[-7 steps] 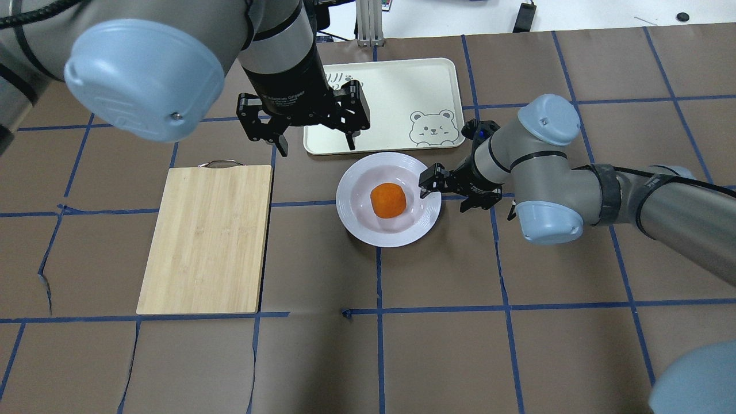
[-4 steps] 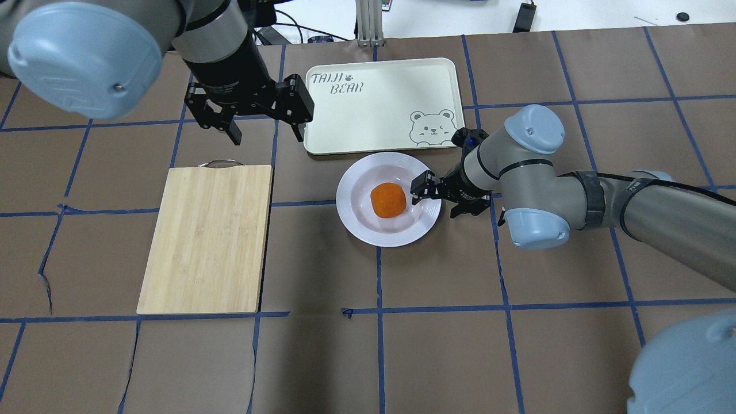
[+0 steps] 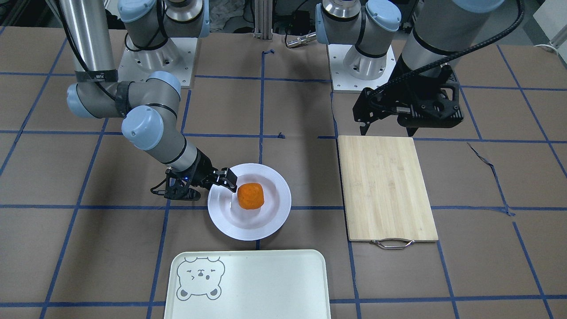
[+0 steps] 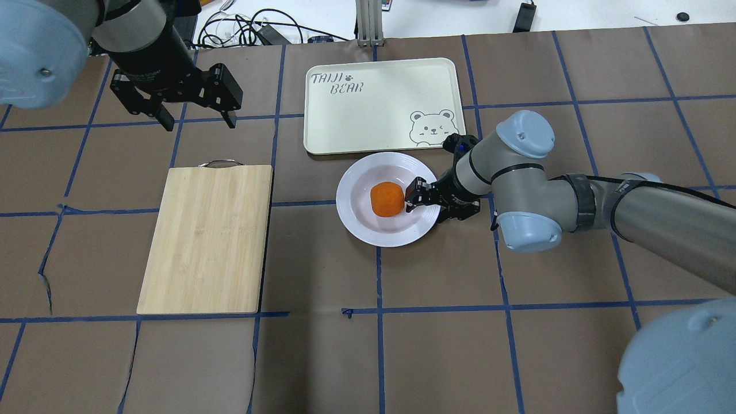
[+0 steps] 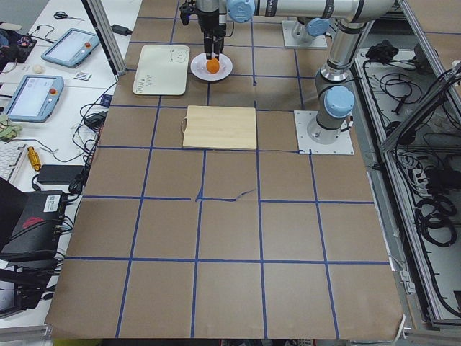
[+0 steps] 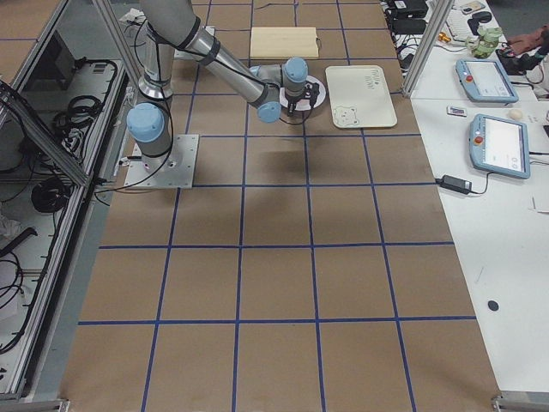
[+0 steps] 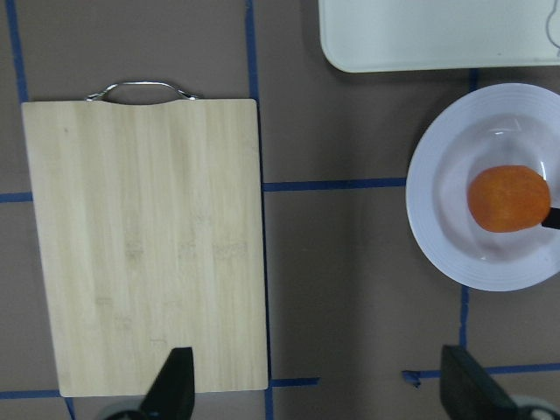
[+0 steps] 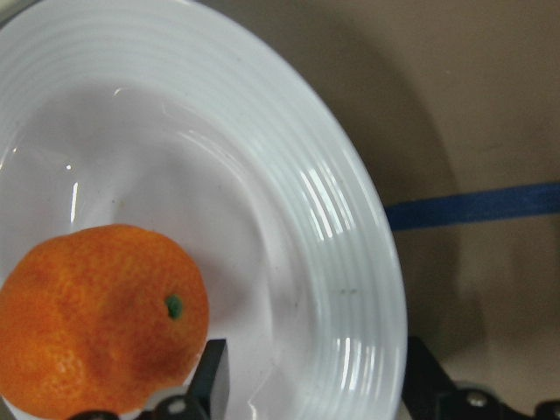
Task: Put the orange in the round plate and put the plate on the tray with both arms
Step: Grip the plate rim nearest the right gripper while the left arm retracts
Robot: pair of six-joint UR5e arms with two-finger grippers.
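Observation:
The orange [image 4: 387,199] lies in the well of the round plate [image 4: 357,221], which rests on the table just in front of the tray [image 4: 382,103]. My right gripper [image 4: 432,202] is low and open, its jaws astride the plate's right rim. One finger [image 8: 212,378] is inside the plate beside the orange [image 8: 96,319]; the other is outside the rim [image 8: 350,254]. My left gripper [image 4: 179,109] hangs open and empty, high over the table's far left, beyond the cutting board. From the left wrist view, plate [image 7: 446,236] and orange [image 7: 507,199] sit at the right.
A bamboo cutting board [image 4: 208,237] with a metal handle lies left of the plate. The tray [image 3: 248,283] carries a bear face [image 3: 199,279] in one corner and lettering in another. Cables and devices lie beyond the table's far edge.
My left arm has swung away from the tray to the far left. My right gripper has slid leftwards over the plate's rim, so its inner finger now reaches the orange.

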